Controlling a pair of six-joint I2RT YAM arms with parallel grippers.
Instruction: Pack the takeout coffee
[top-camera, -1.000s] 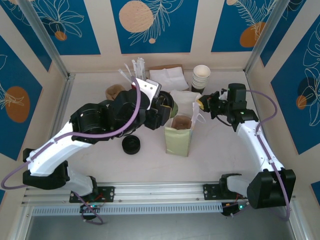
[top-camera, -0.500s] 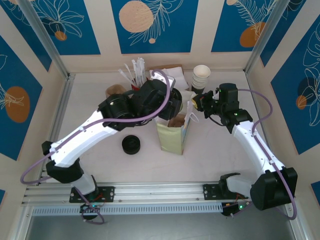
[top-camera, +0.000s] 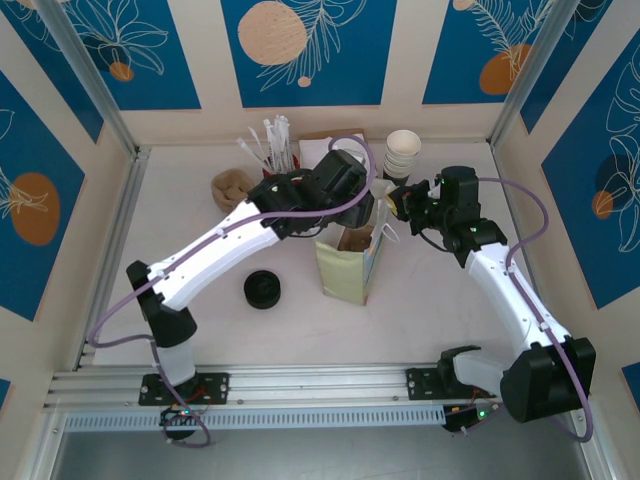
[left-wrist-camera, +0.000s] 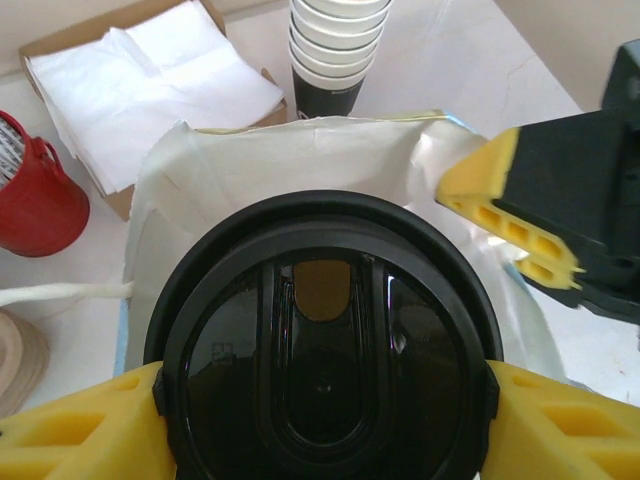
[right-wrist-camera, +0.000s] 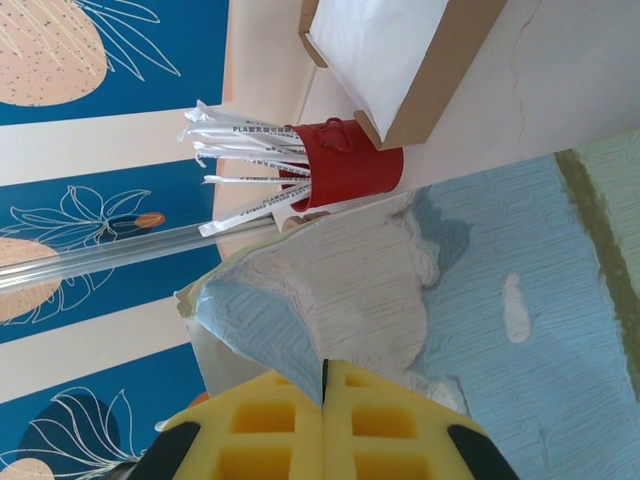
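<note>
Task's thing: the takeout coffee (left-wrist-camera: 322, 350) is held tilted over the open mouth of the paper bag (top-camera: 345, 272), which stands near the middle of the desk (top-camera: 200, 330).
Left fingers: the left gripper (left-wrist-camera: 322, 425) is clamped on the cup, with one yellow finger (left-wrist-camera: 80, 425) pressed to each side just under the lid.
Right fingers: the right gripper (right-wrist-camera: 323, 405) is closed, its pads meeting along a thin seam. It is judged to be pinching the bag's rim, which is drawn toward it in the top view.
Deciding relation: the bag's mouth lies directly below the cup. The cup's long axis is tilted, out of line with the depth of the bag. The left arm carries the cup, so a straight descent is judged to be what comes next.
Clearance: the lid looks nearly as wide as the mouth, so a snag on the rim is a risk.
Materials: the lid is glossy black plastic, round, with a raised sip channel. The bag is thin crinkled paper with a pale olive outside. The finger pads are ribbed yellow foam.
Surroundings: a stack of white paper cups (top-camera: 402, 155), a red holder of wrapped straws (right-wrist-camera: 345, 170) and a cardboard box of napkins (left-wrist-camera: 150, 70) stand behind the bag. A loose black lid (top-camera: 262, 289) lies to its left.
</note>
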